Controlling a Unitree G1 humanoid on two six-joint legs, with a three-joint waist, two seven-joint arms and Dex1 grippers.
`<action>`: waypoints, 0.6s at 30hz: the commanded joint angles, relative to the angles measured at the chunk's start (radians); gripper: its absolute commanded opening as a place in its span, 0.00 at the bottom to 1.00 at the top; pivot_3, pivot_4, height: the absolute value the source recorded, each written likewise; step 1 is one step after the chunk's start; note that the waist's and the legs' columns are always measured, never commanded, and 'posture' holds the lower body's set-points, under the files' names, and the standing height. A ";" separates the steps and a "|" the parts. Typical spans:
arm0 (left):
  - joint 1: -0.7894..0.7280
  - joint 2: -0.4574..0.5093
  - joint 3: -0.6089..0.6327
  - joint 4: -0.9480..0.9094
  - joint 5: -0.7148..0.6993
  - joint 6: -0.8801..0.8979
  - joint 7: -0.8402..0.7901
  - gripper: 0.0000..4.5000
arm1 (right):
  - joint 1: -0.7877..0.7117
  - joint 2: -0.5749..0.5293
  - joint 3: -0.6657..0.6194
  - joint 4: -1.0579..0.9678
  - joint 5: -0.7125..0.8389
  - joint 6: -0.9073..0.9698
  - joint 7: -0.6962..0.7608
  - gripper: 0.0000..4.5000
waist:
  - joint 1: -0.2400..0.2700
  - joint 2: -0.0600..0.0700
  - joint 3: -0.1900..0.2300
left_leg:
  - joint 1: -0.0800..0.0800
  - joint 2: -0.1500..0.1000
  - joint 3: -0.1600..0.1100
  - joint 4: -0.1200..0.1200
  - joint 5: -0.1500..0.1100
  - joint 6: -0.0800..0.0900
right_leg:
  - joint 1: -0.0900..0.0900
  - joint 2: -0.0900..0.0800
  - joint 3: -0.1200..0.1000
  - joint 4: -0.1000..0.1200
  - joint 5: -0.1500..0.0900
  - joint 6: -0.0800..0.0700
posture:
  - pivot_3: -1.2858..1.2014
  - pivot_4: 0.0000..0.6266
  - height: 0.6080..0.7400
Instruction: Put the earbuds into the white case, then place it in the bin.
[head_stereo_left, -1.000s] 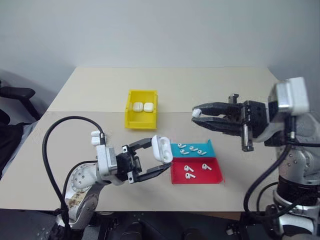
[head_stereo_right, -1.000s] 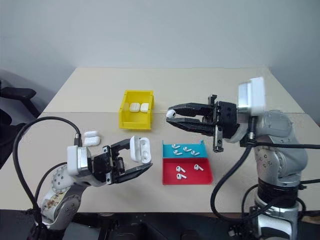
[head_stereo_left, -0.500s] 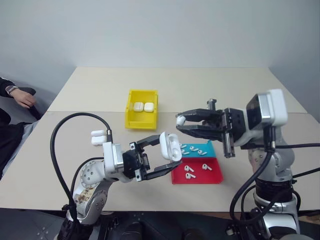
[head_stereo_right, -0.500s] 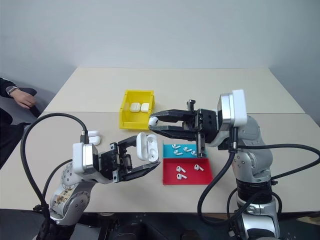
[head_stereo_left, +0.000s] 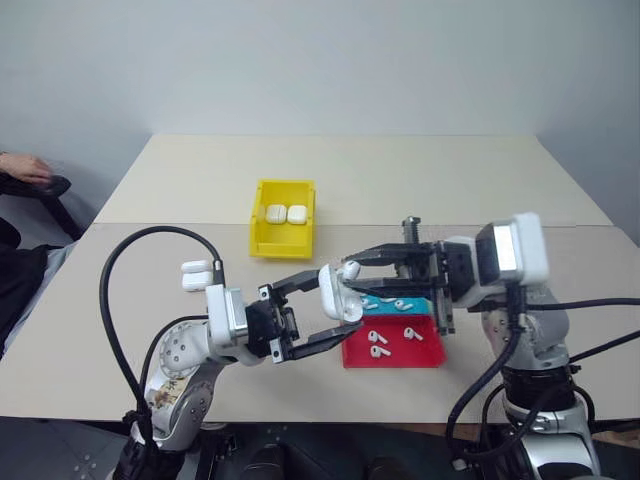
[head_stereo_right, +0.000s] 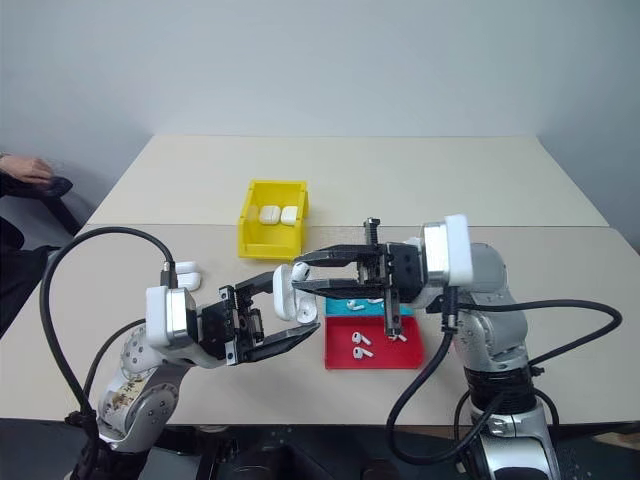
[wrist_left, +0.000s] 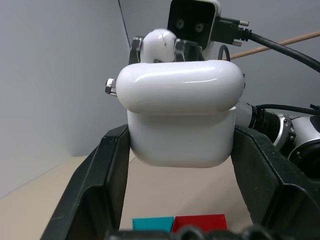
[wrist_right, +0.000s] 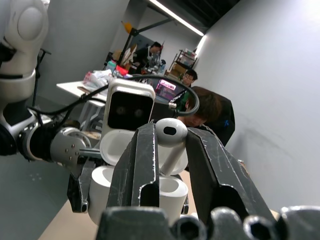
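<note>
- Left eye view: the table (head_stereo_left: 480, 180) is the largest thing, pale beige, with a seam across its middle.
- Toward the table's left centre stands the bin (head_stereo_left: 258, 232), bright yellow, with two closed white cases (head_stereo_left: 286, 213) lying side by side in it.
- Near the table's front edge lie a blue tray (head_stereo_left: 412, 302) and, just in front of it and touching, a red tray (head_stereo_left: 400, 356); loose earbuds (head_stereo_left: 377, 344) are scattered in both.
- Two more closed cases (head_stereo_left: 196, 275) are stacked on the table to the left, close to the left arm's cable.
- A person's hand (head_stereo_left: 22, 166) shows at the far left edge, off the table.
- The left tool (head_stereo_left: 336, 311) is clamped on the white case (wrist_left: 181, 131), one black finger on each side of the body; the case is raised above the table, beside the trays, with its lid swung open.
- The right tool (wrist_right: 167, 150) pinches a single earbud (wrist_right: 170, 135) between its two fingers, which are closed narrowly on it; the stem points down at the open case directly below, and the bud sits at the case's mouth.
- In the left wrist view the earbud's rounded head (wrist_left: 159, 45) appears just behind the open lid.
</note>
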 joint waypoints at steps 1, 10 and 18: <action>0.004 0.004 0.005 -0.044 -0.006 -0.011 -0.001 0.61 | -0.008 -0.002 0.000 -0.001 -0.004 -0.043 0.007 0.15 | 0.001 0.000 0.000 | 0.000 0.000 0.000 0.000 0.000 0.000 | 0.000 0.000 0.000 0.000 0.000 0.000 | 0.52 0.24 1.00; -0.001 0.003 0.001 -0.044 -0.006 -0.009 -0.001 0.61 | 0.008 -0.006 0.008 0.020 -0.027 -0.085 0.017 0.15 | 0.000 0.000 0.000 | 0.000 0.000 0.000 0.000 0.000 0.000 | 0.000 0.000 0.000 0.000 0.000 0.000 | 0.52 0.24 1.00; -0.007 0.001 -0.001 -0.036 -0.004 -0.012 -0.004 0.61 | 0.012 -0.005 0.023 0.037 -0.054 -0.127 0.013 0.15 | 0.000 0.000 0.000 | 0.000 0.000 0.000 0.000 0.000 0.000 | 0.000 0.000 0.000 0.000 0.000 0.000 | 0.52 0.24 1.00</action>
